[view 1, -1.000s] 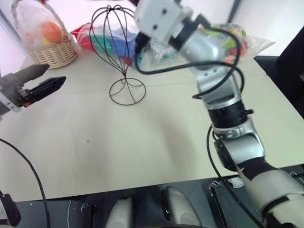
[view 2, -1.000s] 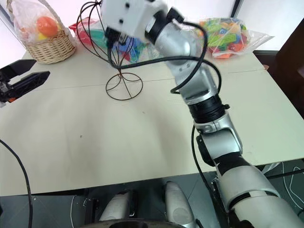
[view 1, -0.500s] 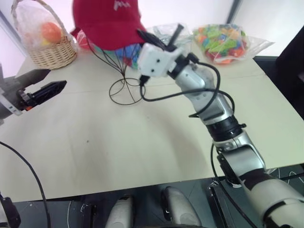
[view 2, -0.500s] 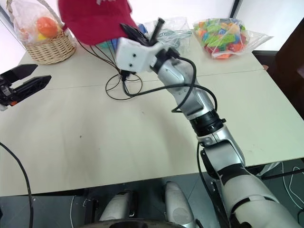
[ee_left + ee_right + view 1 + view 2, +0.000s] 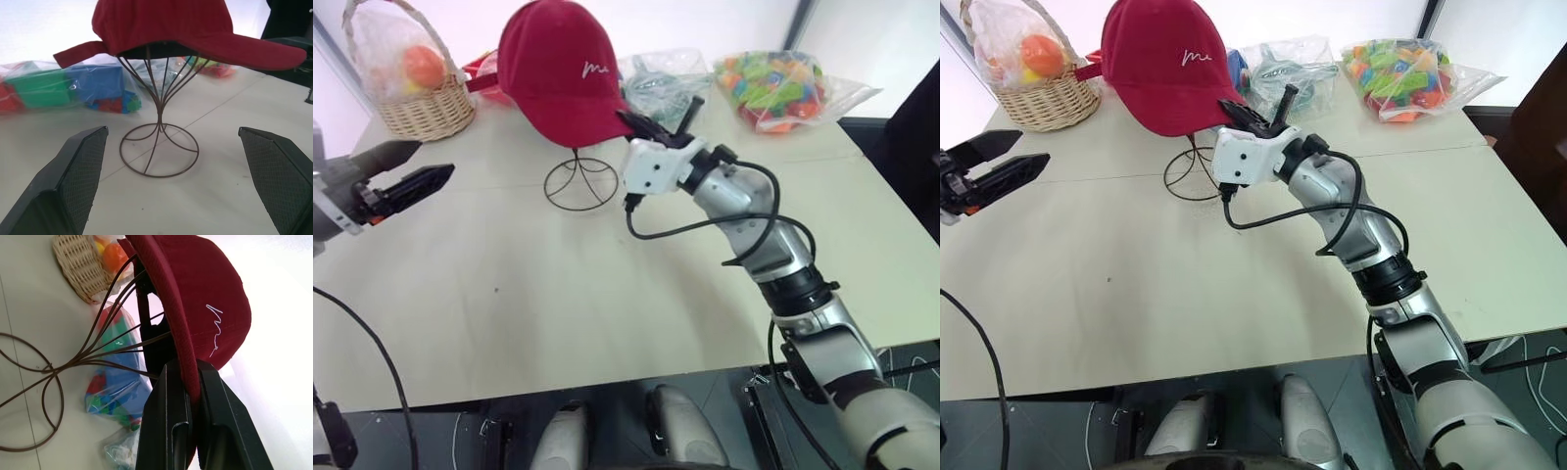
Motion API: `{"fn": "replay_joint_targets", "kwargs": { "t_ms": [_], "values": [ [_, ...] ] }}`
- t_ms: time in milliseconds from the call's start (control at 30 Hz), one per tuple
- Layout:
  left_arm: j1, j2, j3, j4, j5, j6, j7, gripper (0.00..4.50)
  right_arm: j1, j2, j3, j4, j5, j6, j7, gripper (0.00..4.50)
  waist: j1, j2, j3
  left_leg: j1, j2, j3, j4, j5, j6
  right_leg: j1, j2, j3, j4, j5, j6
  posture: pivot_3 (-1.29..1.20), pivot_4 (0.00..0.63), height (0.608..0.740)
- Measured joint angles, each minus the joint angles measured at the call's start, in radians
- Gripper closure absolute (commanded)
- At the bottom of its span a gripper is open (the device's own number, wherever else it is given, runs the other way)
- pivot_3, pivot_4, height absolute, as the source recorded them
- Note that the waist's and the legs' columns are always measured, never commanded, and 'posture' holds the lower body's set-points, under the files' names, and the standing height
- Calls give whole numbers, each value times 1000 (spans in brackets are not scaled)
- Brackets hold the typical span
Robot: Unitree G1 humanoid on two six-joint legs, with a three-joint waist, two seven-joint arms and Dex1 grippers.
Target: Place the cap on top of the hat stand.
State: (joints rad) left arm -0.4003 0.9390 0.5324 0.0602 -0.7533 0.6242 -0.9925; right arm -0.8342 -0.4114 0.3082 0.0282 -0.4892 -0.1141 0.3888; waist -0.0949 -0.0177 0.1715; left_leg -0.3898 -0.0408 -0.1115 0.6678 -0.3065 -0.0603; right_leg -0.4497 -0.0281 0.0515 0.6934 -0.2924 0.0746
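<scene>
2 head views: the cap (image 5: 558, 69) now sits over the hat stand's (image 5: 578, 182) cage, where a second ago the wire head was bare, so placement looks nearly done. The right gripper (image 5: 646, 125) is clamped on the brim; open surface (image 5: 558, 294) lies behind it for backing away.

Left wrist view: the left gripper (image 5: 181, 176) is wide open and empty, well clear of the stand.

Right wrist view: fingers (image 5: 168, 421) pinch the brim edge tight.

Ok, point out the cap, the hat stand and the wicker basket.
cap (image 5: 553, 69), left eye view, on the crown.
hat stand (image 5: 159, 156), left wrist view, on the wire loop base.
wicker basket (image 5: 1043, 103), right eye view, on the woven wall.
</scene>
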Motion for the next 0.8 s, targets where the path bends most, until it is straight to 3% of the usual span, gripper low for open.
{"fn": "replay_joint_targets", "kwargs": {
  "t_ms": [333, 767, 800],
  "values": [
    [-10, 2, -10, 17, 2, 0, -9, 0, 146, -12, 10, -122, -57, -8, 6, 4460, 0, -1, 0, 1, 0, 0, 0, 0, 0, 1, 0, 0, 0, 0, 0, 0, 150, 740],
    [-14, 4, -8, 13, 2, 6, -8, 0, 111, -1, 29, -14, -98, -79, -21, 4460, 1, -1, -1, 15, 0, 0, -3, 0, 0, 14, 0, 0, -2, 0, 0, 0, 150, 740],
    [-7, 4, -8, 9, 2, 7, -8, 0, 106, -2, 28, -5, -99, -87, -21, 4149, 1, -1, -1, 15, 0, 0, -3, 0, 1, 14, 0, 0, -2, 0, 0, 0, 150, 740]
  ]
}}
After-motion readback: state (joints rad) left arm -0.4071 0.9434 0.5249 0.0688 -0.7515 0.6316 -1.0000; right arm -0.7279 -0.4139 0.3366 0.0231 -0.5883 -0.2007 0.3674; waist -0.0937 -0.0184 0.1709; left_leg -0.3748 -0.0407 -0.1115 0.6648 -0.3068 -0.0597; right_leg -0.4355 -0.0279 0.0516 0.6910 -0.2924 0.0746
